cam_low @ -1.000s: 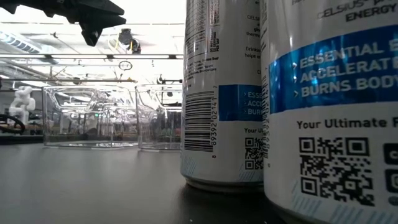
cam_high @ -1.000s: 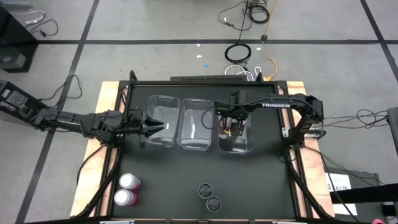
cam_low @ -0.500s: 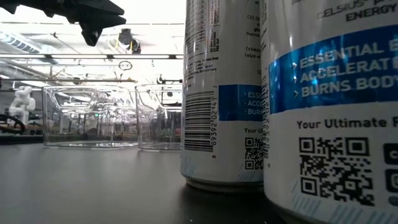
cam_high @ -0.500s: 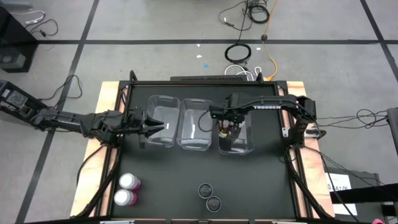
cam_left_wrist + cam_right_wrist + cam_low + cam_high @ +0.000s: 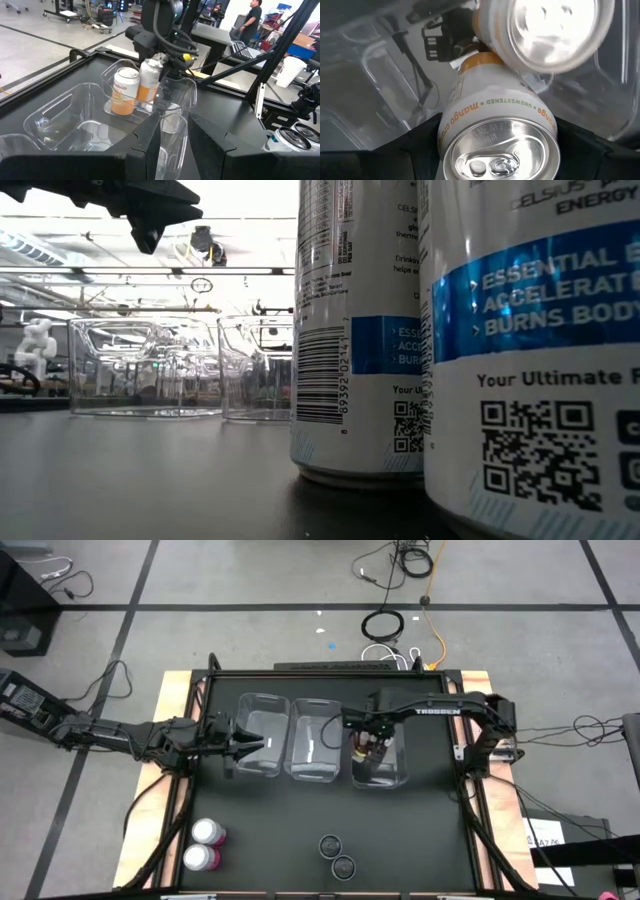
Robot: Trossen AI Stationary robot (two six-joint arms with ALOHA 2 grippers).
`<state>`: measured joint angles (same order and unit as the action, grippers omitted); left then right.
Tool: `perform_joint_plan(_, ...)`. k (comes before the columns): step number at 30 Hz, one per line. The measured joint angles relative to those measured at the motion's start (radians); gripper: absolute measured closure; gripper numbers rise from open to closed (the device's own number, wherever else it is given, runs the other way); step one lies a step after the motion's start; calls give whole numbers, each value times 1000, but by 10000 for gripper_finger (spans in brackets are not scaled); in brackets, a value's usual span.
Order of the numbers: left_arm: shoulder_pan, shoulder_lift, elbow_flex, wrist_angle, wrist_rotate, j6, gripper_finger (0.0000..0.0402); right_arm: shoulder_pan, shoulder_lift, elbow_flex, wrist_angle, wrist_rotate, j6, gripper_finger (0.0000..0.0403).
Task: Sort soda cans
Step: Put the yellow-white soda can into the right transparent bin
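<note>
right pincer holds second orange can over right bin, beside the first, grouping by colour; left pincer narrow, empty, waiting over left bin

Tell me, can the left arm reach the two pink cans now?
Probably yes: the pink cans stand in the open on its side of the table, nothing over them. The left gripper sits at the left bin.

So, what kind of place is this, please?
Probably a robotics lab or workshop, not a home. The black work table stands on a grey taped floor with loose cables, wheeled equipment racks and a person show behind it, and open ceiling beams with strip lights hang overhead.
</note>
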<state>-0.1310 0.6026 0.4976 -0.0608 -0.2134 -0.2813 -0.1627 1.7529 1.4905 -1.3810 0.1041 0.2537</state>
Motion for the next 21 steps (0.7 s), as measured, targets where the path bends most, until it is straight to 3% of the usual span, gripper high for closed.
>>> perform_joint_plan(7, 0, 0, 0, 0, 0, 0, 293, 0, -141, -162, 83, 1, 63, 112)
perform_joint_plan(21, 0, 0, 0, 0, 0, 0, 293, -107, -139, -165, 138, -5, -66, 112)
